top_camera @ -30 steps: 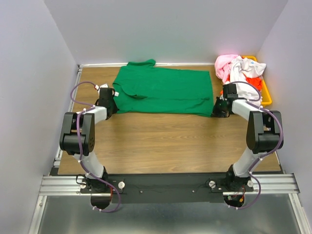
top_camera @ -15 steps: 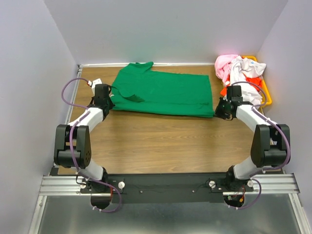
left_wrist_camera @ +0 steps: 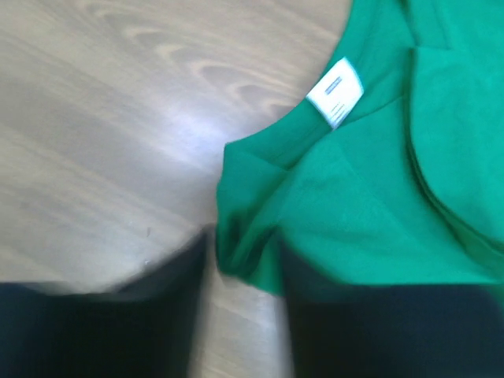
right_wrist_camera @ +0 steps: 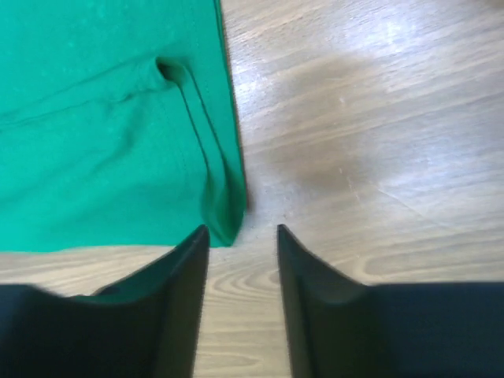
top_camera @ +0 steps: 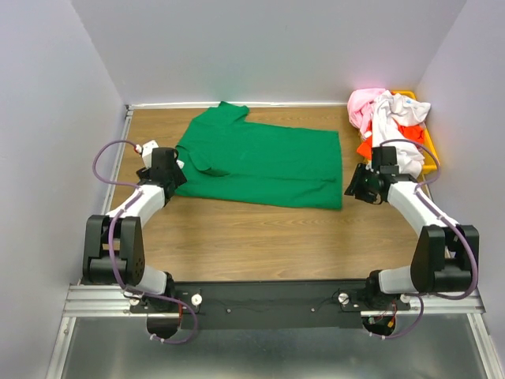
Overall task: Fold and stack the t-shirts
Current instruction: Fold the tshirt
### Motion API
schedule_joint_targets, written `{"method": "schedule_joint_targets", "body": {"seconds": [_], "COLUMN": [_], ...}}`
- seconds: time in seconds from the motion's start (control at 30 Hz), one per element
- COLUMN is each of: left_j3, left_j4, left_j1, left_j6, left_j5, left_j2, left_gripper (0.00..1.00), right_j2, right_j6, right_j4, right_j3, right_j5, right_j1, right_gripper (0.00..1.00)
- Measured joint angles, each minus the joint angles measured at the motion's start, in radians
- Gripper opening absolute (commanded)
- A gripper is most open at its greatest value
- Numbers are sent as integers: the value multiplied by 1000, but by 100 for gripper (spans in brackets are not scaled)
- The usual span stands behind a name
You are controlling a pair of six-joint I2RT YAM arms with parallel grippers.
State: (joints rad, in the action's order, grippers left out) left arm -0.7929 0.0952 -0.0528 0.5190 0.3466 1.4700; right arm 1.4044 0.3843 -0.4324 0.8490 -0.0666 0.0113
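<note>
Spilling from the yellow-orange bin (top_camera: 432,155), far right corner: heap of t-shirts (top_camera: 384,114), pink, white, orange-red. Spread flat on the table (top_camera: 260,237) beside it: green t-shirt (top_camera: 260,162). Jaws parted on both: left gripper (left_wrist_camera: 244,260) astride its collar-side edge, right gripper (right_wrist_camera: 242,232) at its hem corner.

- A small white label (left_wrist_camera: 335,93) is sitting at the neck of the green t-shirt (left_wrist_camera: 378,197); its print is showing only as blurred, unreadable lines.
- No other writing is showing.
</note>
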Motion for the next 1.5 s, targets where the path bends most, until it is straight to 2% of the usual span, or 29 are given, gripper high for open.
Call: {"method": "schedule_joint_targets", "body": {"seconds": [0.07, 0.3, 0.37, 0.47, 0.63, 0.83, 0.97, 1.5], "left_j3": [9, 19, 32, 58, 79, 75, 61, -126], "left_j4": [13, 30, 24, 0, -61, -124, -149, -223], "left_j1": [4, -2, -25, -69, -171, -247, -260, -263], "left_j6": [8, 17, 14, 9, 8, 14, 18, -3], "left_j5": [28, 97, 104, 76, -31, -137, -183, -233], "left_j2": [-17, -89, -130, -180, -208, -121, -30, 241], "left_gripper": [98, 98, 95, 90, 89, 89, 89, 90], "right_j2": [-27, -83, -88, -88, -62, 53, 86, 123], "right_j6": [-11, -24, -29, -34, -29, -19, -18, -19], "right_j4": [-16, -42, -41, -36, 18, 66, 76, 110], "right_j3": [0, 38, 49, 50, 50, 50, 50, 50], "right_j5": [4, 1, -9, -42, -102, -115, -116, -118], "right_j1": [0, 0, 0, 3, 45, 138, 177, 191], "right_gripper": [59, 63, 63, 63, 63, 63, 63, 63]}}
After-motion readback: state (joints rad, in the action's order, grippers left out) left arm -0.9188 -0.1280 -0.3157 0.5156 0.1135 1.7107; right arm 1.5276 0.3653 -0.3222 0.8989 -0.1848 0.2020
